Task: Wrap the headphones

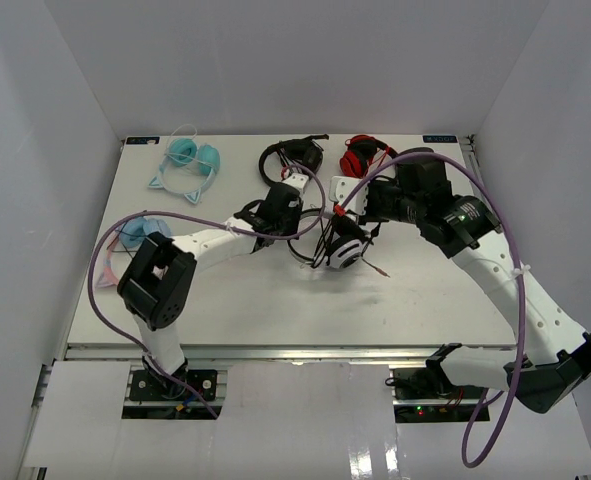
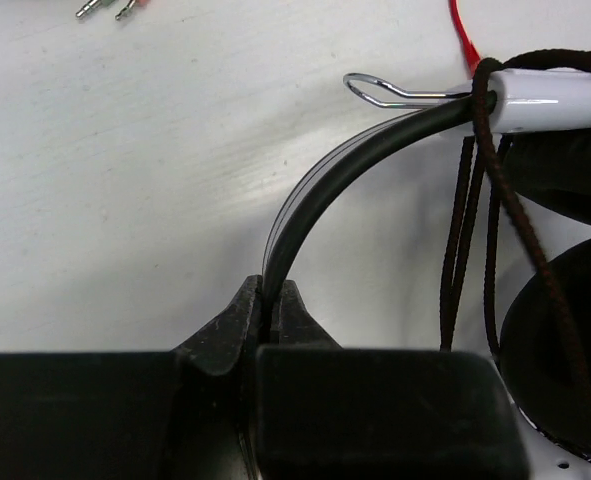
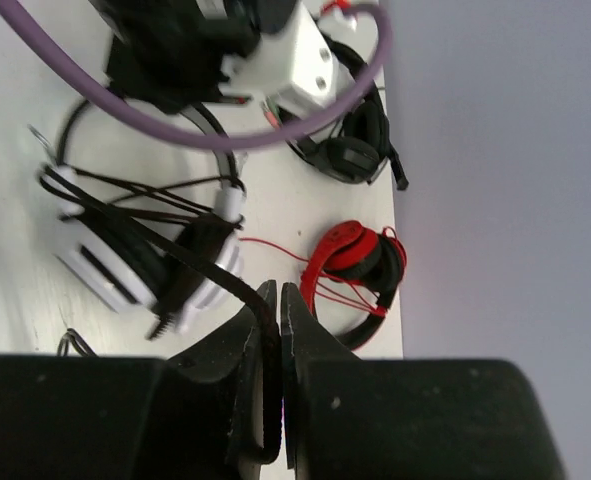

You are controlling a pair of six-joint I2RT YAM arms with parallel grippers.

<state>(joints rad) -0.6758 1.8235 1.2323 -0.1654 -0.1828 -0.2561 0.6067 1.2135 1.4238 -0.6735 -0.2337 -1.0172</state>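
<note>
Black cable (image 3: 205, 270) is running taut from the white headphones (image 1: 345, 255) at mid-table into the right gripper (image 3: 279, 300), which is pinching it, while the left gripper (image 2: 275, 300) is clamping the headband (image 2: 320, 188); with several strands crossing the cups, wrapping looks partway done.

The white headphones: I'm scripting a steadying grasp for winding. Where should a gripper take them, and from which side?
Probably the headband, pinched across its thin flat faces, coming from the side away from the cups. The band is slim enough for the jaws; the cups are broad and crossed by cable. The left gripper is shut on it so.
</note>
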